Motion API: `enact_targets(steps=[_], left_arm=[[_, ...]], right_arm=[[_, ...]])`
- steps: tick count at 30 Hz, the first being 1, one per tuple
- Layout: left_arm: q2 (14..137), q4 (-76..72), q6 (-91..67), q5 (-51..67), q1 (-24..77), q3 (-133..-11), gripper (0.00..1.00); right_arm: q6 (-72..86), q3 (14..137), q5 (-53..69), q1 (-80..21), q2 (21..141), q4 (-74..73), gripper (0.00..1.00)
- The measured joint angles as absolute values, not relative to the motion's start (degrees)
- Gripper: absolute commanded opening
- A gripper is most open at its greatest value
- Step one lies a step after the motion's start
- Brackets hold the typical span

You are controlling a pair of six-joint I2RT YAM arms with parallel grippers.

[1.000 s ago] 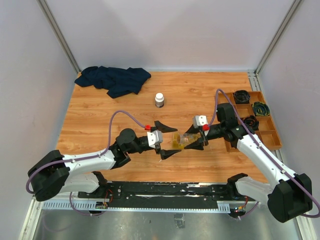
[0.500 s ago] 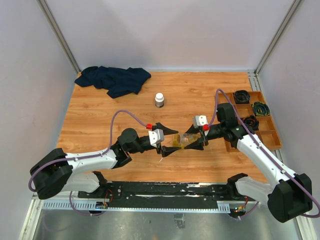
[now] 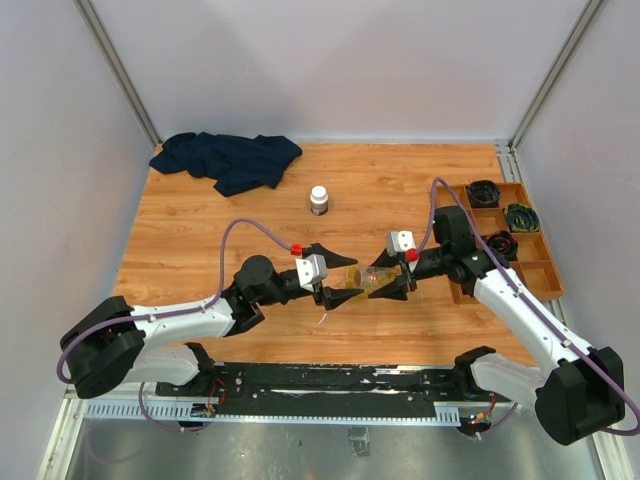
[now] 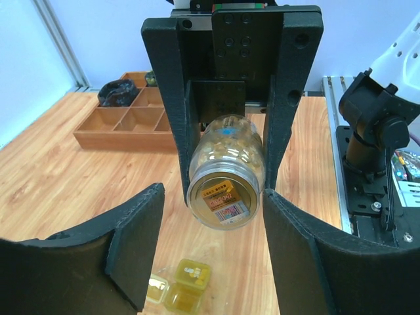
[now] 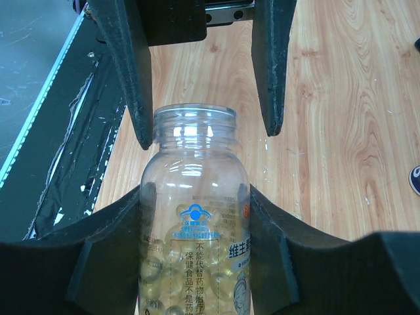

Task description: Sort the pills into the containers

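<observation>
My right gripper (image 3: 379, 283) (image 5: 200, 197) is shut on a clear bottle (image 3: 370, 281) (image 5: 195, 216), lying roughly level above the table with its threaded mouth pointing left. Yellow pills (image 5: 164, 275) fill its lower part. My left gripper (image 3: 356, 279) (image 4: 211, 197) stands open with one finger on each side of the bottle's mouth end (image 4: 225, 197); in the right wrist view a small gap shows only on the right side. On the table under the bottle lies a small translucent yellow case (image 4: 178, 287), one of the containers, with its squarish parts side by side.
A white-capped bottle (image 3: 319, 199) stands behind the grippers. A dark cloth (image 3: 228, 160) lies at the back left. A brown wooden compartment tray (image 3: 540, 290) (image 4: 111, 139) holding black round things runs along the right edge.
My left gripper has moved right, toward the bottle, and its jaws have narrowed around the bottle's mouth end. The right gripper and bottle have stayed in place.
</observation>
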State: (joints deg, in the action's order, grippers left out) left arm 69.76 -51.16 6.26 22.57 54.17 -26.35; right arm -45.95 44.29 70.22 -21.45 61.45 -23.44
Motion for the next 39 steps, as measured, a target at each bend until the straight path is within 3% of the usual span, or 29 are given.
enact_targets(steps=[6, 13, 17, 29, 39], left_arm=[[69.76, -51.33, 5.93, 22.55, 54.17, -26.37, 0.61], [69.76, -51.33, 4.97, 22.81, 54.19, -26.37, 0.48], [69.76, -51.33, 3.75, 23.18, 54.19, -26.37, 0.33], [69.76, -51.62, -8.32, 21.43, 54.17, -26.37, 0.03], [69.73, -50.46, -25.5, 15.73, 54.19, -26.35, 0.02]], right_arm=[[-45.95, 44.29, 70.28, -21.45, 61.45, -23.44, 0.01], [-45.95, 44.29, 70.24, -21.45, 61.45, -23.35, 0.0], [-46.02, 44.29, 70.24, -21.45, 61.45, -23.03, 0.01], [-46.13, 44.29, 70.5, -21.45, 61.45, -23.03, 0.01], [-46.02, 44.31, 69.91, -21.43, 61.45, -22.9, 0.01]])
